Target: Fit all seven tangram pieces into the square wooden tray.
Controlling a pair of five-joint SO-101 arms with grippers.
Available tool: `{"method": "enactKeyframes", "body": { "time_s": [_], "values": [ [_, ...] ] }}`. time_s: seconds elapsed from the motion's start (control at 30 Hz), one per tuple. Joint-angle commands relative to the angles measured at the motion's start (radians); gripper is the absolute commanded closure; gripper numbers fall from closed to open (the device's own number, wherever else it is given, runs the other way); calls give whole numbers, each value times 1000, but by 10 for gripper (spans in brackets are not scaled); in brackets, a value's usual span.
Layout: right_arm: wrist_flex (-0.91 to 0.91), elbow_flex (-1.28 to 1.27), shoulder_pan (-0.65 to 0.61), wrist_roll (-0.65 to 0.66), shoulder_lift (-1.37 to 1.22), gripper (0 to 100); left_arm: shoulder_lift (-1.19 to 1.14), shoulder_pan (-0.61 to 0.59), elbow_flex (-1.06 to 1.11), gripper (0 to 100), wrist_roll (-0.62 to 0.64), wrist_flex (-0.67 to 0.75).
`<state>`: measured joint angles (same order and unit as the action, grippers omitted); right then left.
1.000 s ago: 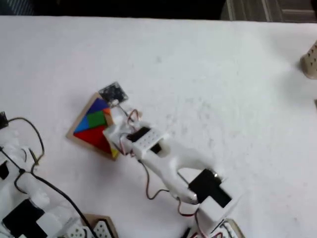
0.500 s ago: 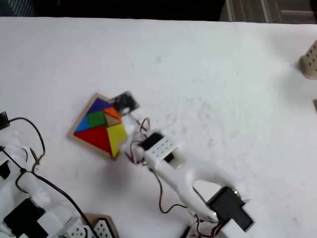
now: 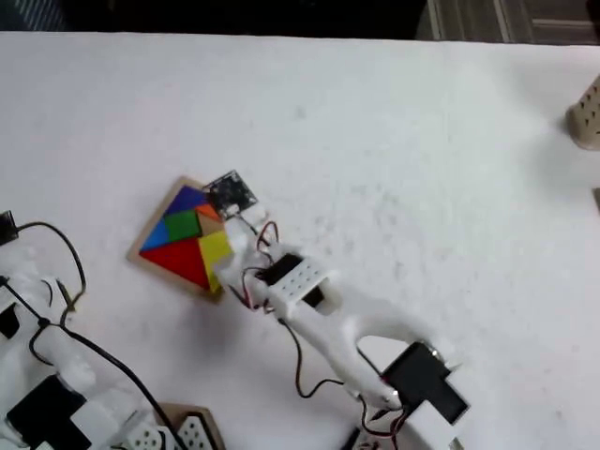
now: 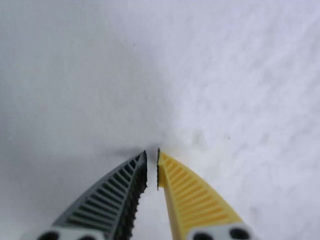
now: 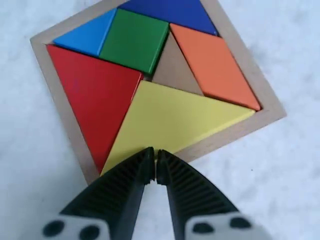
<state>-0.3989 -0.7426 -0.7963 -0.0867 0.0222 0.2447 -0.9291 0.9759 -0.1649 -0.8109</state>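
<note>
My right gripper (image 5: pixel 155 162), pressed together, had come back to the yellow triangle (image 5: pixel 175 117), which was seated in the tray (image 5: pixel 66 107); fitting looked nearly complete.

A white table (image 3: pixel 422 141) takes up nearly the whole high view. Its surface is matt and faintly speckled, with a few small marks near the middle. The far edge runs straight across the top, and beyond it lies a dark strip (image 3: pixel 234 14) of unlit room. At the top right a grey panelled surface (image 3: pixel 525 19) shows past that edge. At the top left is a small bluish striped patch (image 3: pixel 28 14). 1 beige block with holes (image 3: pixel 587 117) sits at the right edge of the view. The light is soft and even, and shadows are pale.
</note>
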Motion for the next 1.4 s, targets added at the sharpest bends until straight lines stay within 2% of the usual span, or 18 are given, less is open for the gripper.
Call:
{"method": "enactKeyframes", "body": {
  "time_s": [0.0,0.33,0.6,1.03,1.23,1.37],
  "values": [
    [24,40,39,6,8,981,1,12,-5,935,-8,25],
    [31,44,44,6,8,981,1,10,-5,935,-8,25],
    [166,57,79,14,-85,981,1,8,-5,935,-8,23],
    [-10,44,74,6,108,981,1,8,-5,935,-8,23],
    [122,11,-28,15,79,981,1,10,-5,935,-8,25],
    [170,14,-12,15,8,981,5,27,-2,936,-11,20]
  ]
}}
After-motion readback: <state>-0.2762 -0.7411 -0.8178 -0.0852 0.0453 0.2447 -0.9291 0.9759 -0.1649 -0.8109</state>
